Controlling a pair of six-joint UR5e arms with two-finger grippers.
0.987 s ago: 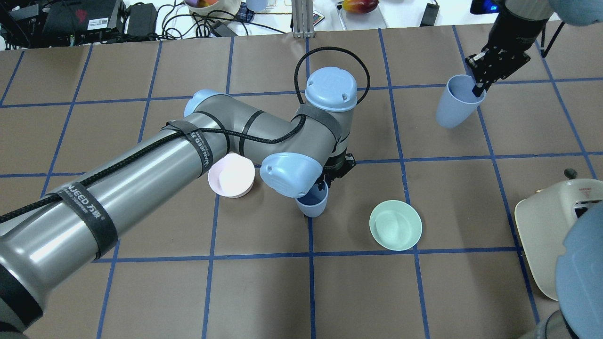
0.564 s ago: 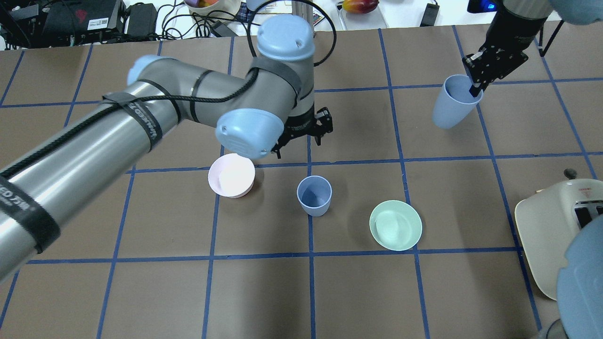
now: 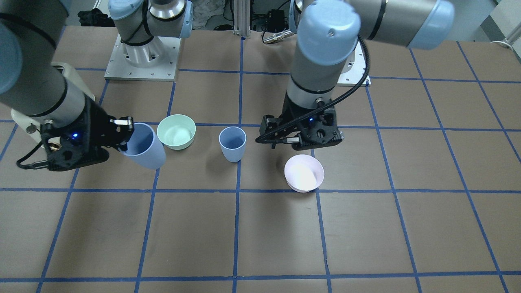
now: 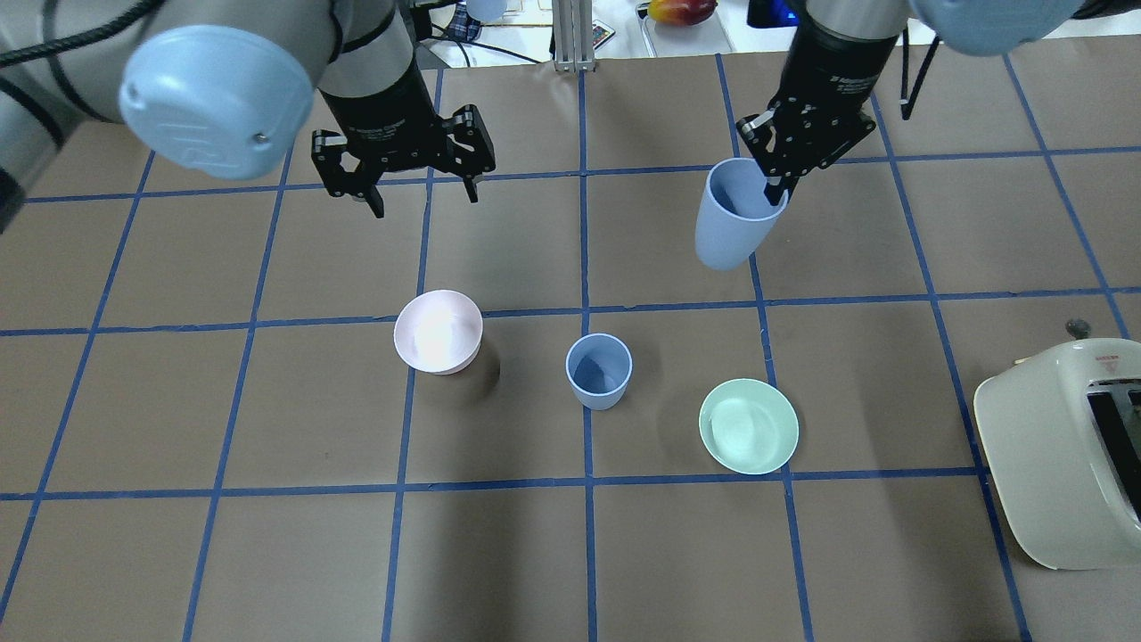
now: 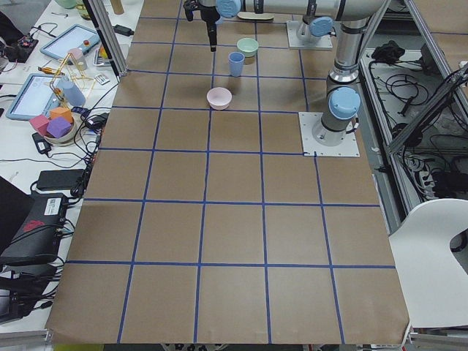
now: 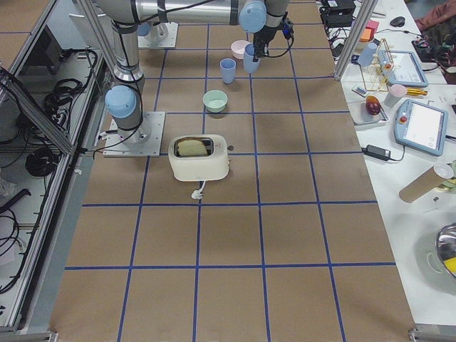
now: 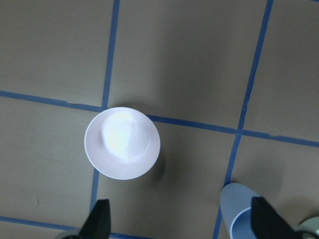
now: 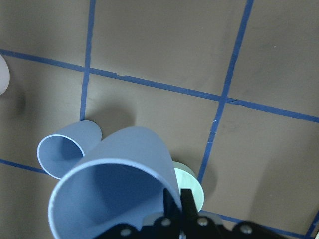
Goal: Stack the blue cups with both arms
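Observation:
One blue cup [image 4: 599, 370] stands upright on the table between the two bowls; it also shows in the front view [image 3: 232, 142] and at the bottom of the left wrist view [image 7: 239, 211]. My right gripper [image 4: 774, 187] is shut on the rim of the second blue cup [image 4: 735, 218], one finger inside it, and holds it tilted in the air beyond and to the right of the standing cup. The right wrist view shows the held cup [image 8: 119, 184] with the standing cup [image 8: 67, 149] below it. My left gripper [image 4: 425, 202] is open and empty, above the table beyond the pink bowl.
A pale pink bowl [image 4: 439, 330] sits left of the standing cup, and a mint-green bowl [image 4: 748, 425] sits to its right. A cream toaster [image 4: 1061, 455] stands at the table's right edge. Cables and boxes lie beyond the far edge.
My left gripper has let go of the standing cup, lifted off it and moved away to the left. My right gripper has carried its cup leftward toward the middle.

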